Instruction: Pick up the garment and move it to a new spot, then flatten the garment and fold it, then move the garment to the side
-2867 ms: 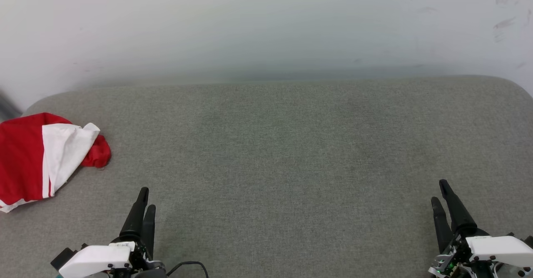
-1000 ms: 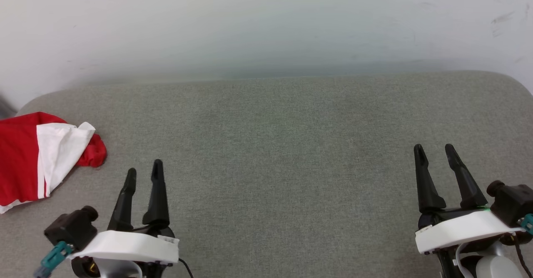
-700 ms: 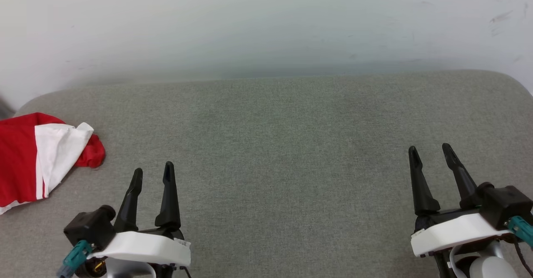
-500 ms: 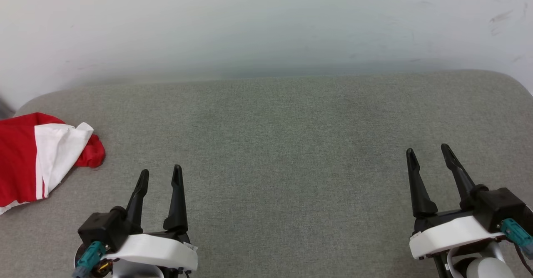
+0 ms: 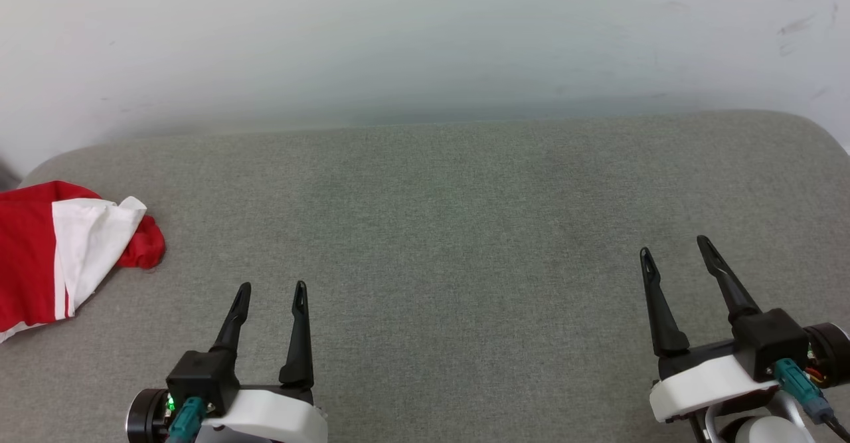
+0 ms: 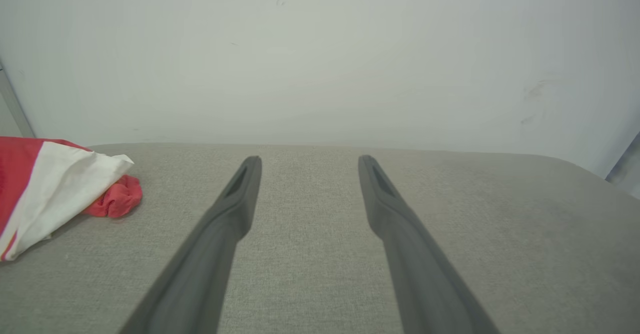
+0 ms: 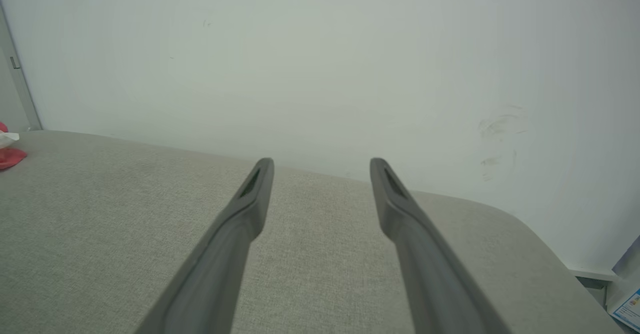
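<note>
Head view: the garment [image 5: 40,257], a crumpled red-and-white heap, lies at the left edge of the grey fabric surface [image 5: 451,230]; the left gripper [image 5: 272,288] hovers near it, fingers spread and empty; the right gripper [image 5: 672,246], likewise parted and empty, hangs well apart at near right; a pale wall [image 5: 398,44] stands behind.
</note>
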